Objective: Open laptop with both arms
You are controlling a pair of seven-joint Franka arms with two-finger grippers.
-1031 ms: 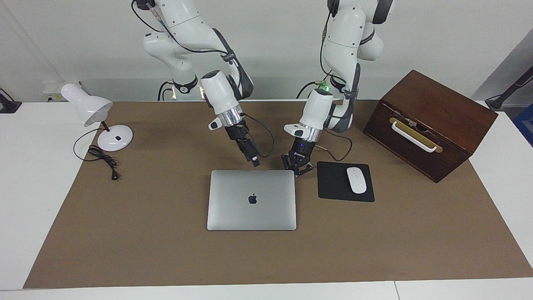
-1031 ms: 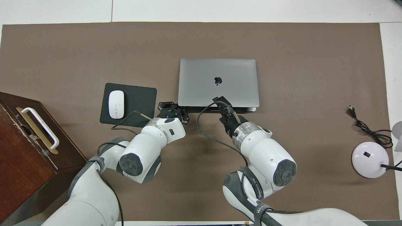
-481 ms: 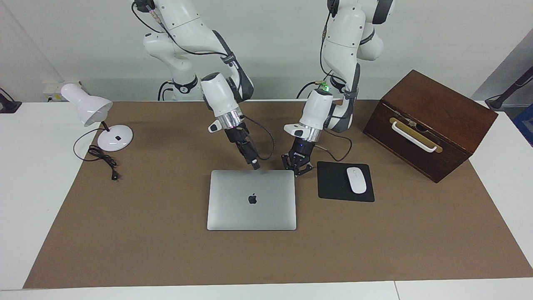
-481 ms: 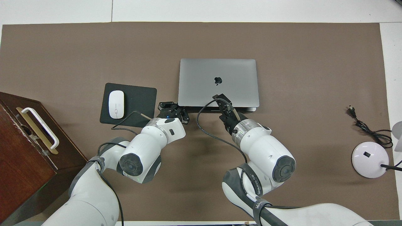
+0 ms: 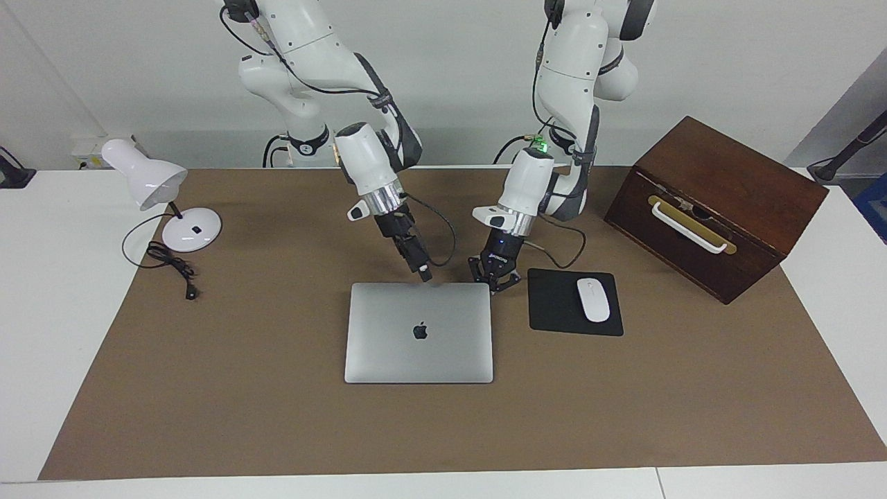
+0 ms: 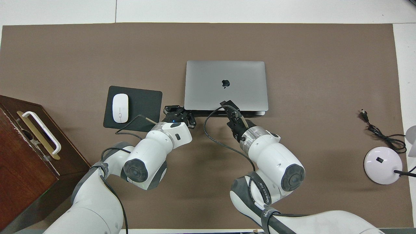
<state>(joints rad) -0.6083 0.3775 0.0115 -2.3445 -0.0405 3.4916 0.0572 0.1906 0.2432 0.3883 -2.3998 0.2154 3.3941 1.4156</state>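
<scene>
On the brown surface (image 5: 208, 388) the laptop (image 5: 418, 333) lies slightly open; my left claw (image 5: 495, 281) clenched at its corner, right claw (image 5: 425, 274) released at its edge.

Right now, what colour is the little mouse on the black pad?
White; the mouse shows best in the overhead view.

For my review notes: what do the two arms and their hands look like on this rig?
Both arms are glossy white with rounded segments, dark grey joint bands and a silver ring at each wrist. A black cable loops from each wrist. The left hand is small and black, with outer links and a blue light; a green light glows on the left arm above. The right hand is a slim black stack. Lettering marks the right arm's dark band.
</scene>
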